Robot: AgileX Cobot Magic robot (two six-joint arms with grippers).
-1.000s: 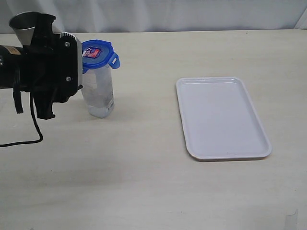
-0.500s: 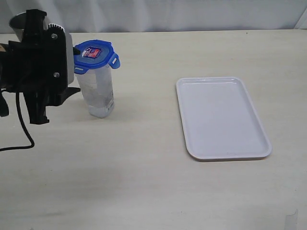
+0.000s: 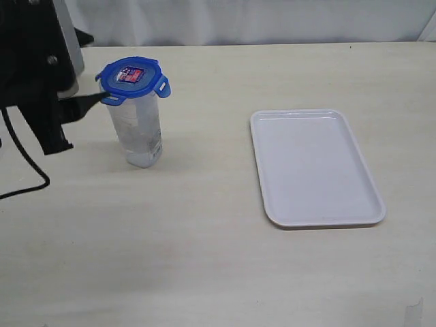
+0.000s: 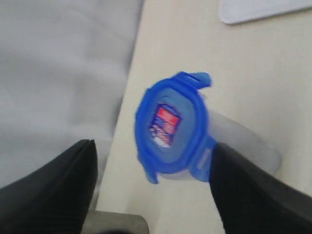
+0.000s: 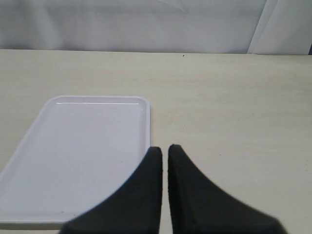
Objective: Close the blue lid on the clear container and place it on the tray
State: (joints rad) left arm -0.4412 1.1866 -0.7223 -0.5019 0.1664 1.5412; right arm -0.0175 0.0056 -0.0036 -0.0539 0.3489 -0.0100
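Worktop (image 3: 204,259), pale and matt, carries the task's things well apart: the clear container (image 3: 138,133) stands upright towards the left, and the tray (image 3: 313,170) lies flat towards the right. A stretch of bare surface separates them. The blue lid (image 3: 133,76) sits on top of the container with its red-and-white sticker (image 3: 129,74) facing up. Its flaps stick out sideways at the corners rather than lying down against the wall.

The left hand (image 4: 153,161) is part open, its two black fingers (image 4: 53,190) spread around a steel cup and gripping it. It sits just beside the container on the side away from the tray. In the exterior view one fingertip reaches close to the nearest lid flap; whether it touches cannot be told. A black cable (image 3: 45,178) trails from this arm over the worktop near the left edge. The grey shape at the border of the left wrist view is the cup, partly cut off.

The right hand (image 5: 164,148) is clenched, its fingers pressed almost together with nothing between them, and it hangs by the tray's near corner. A white backdrop (image 3: 272,20) closes off the far edge.
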